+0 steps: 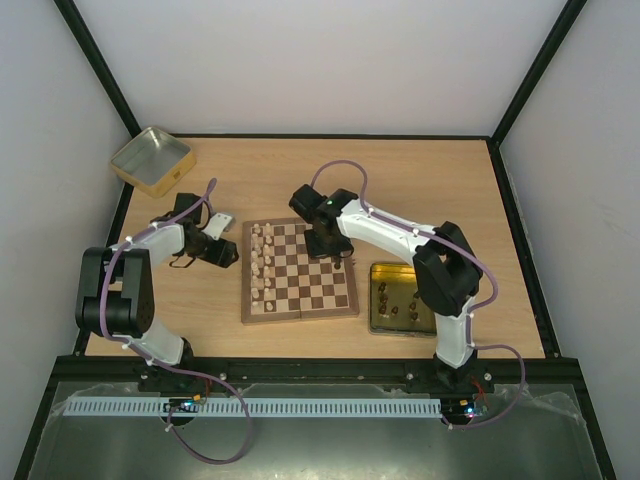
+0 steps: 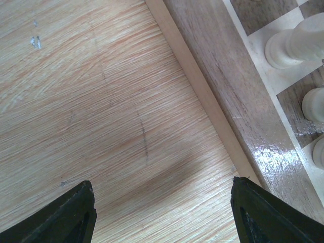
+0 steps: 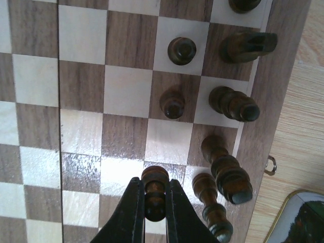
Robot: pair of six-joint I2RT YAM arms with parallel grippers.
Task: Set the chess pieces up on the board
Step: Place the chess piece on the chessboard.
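Dark brown turned wood fills the right claw (image 3: 154,182): its two black fingers are pinched tight around a small dark brown pawn (image 3: 155,202), held over the small square wooden chessboard (image 1: 305,290) near its 3 o'clock edge. We cannot tell whether the pawn's base touches the square beneath. Just beside it, more dark brown chess pieces (image 3: 172,104) occupy the two files nearest that edge, some upright, some looking tilted in the wrist view. Pale cream chess pieces (image 1: 262,262) line two files along the board's 9 o'clock edge. The board lies in the middle of the light wooden bench (image 1: 430,180). Just beside it at 3 o'clock sits a gold rectangular metal tin (image 1: 402,275) with dark brown figures (image 1: 384,292) inside. A second gold tin (image 1: 150,158) lies at the bench's 10 o'clock corner. The left claw (image 2: 162,182) is spread wide, gripping nothing, low over the bench just off the board's 9 o'clock rim.
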